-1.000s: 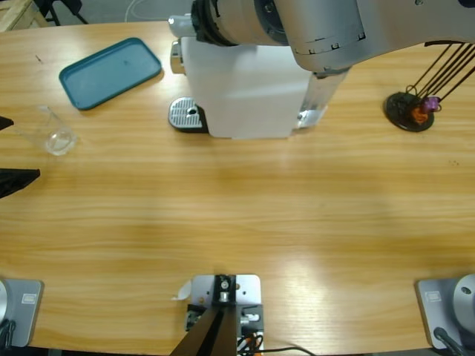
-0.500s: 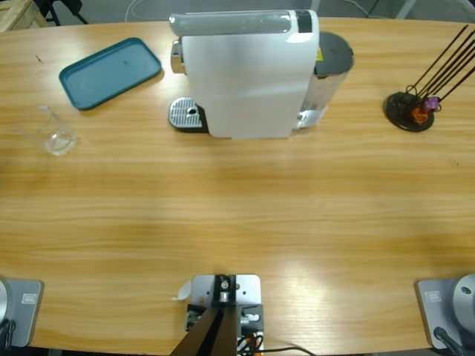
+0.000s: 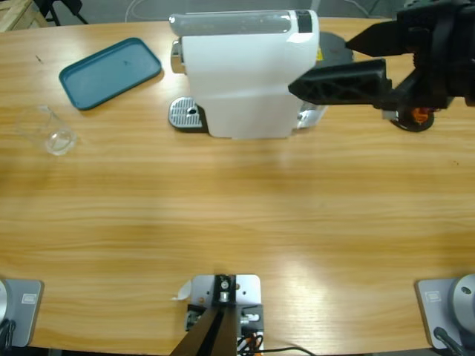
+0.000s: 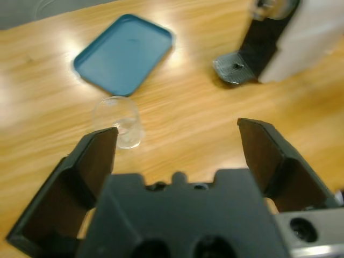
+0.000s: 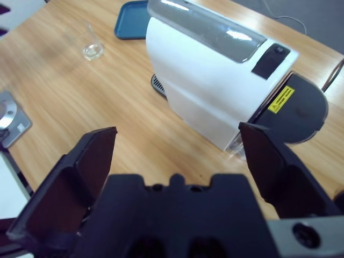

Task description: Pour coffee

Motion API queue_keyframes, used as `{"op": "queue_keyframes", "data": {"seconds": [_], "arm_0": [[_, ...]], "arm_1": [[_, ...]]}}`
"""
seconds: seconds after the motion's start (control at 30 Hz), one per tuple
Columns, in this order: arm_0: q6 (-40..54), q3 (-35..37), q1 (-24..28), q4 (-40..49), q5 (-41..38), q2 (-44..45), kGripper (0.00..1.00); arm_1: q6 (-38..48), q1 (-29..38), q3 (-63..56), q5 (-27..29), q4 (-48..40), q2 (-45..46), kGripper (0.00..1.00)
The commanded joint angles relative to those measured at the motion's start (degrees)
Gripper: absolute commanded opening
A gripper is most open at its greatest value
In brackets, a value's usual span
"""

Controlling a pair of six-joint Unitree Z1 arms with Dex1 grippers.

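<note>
1. At the table's far edge stands the white coffee machine (image 3: 241,74), its drip tray (image 3: 185,115) bare.
2. The clear glass (image 3: 58,137) sits near the teal tray (image 3: 110,72).
3. The right gripper (image 3: 326,67) is wide open, empty, beside the machine.
4. The left gripper (image 4: 177,142) is wide open, empty, left of the glass.

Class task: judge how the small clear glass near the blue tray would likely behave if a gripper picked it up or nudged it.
The glass looks thin-walled and clear, so it is probably light and fragile under a hard squeeze. Its smooth surface may slip between the left gripper's open black jaws. It stands upright on bare table; a sideways nudge would probably slide it, or tip it.
</note>
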State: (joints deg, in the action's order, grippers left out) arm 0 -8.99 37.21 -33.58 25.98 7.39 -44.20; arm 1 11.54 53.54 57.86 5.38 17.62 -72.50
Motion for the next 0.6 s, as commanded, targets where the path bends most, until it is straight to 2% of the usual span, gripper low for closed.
{"op": "queue_keyframes", "data": {"seconds": [0.03, 0.13, 0.37, 0.6], "arm_0": [[-11.9, -0.6, 6.4, -4.2, 6.7, -17.6, 0.968], [-13.2, -2.2, 6.4, -7.0, 6.7, -20.5, 0.968], [-13.2, -12.8, 6.4, -20.1, 8.8, -19.9, 0.968], [-8.8, -13.9, 6.4, -25.3, 9.4, -25.8, 0.968]], "arm_1": [[-0.6, -0.8, -2.4, -1.2, 1.9, 1.3, 1.000], [-0.6, -0.9, -2.9, -1.2, 2.0, 1.1, 1.000], [0.0, -1.2, -4.7, -1.3, 1.5, -0.5, 1.000], [1.0, -3.1, -6.3, -2.5, -0.8, -2.3, 1.000]]}}
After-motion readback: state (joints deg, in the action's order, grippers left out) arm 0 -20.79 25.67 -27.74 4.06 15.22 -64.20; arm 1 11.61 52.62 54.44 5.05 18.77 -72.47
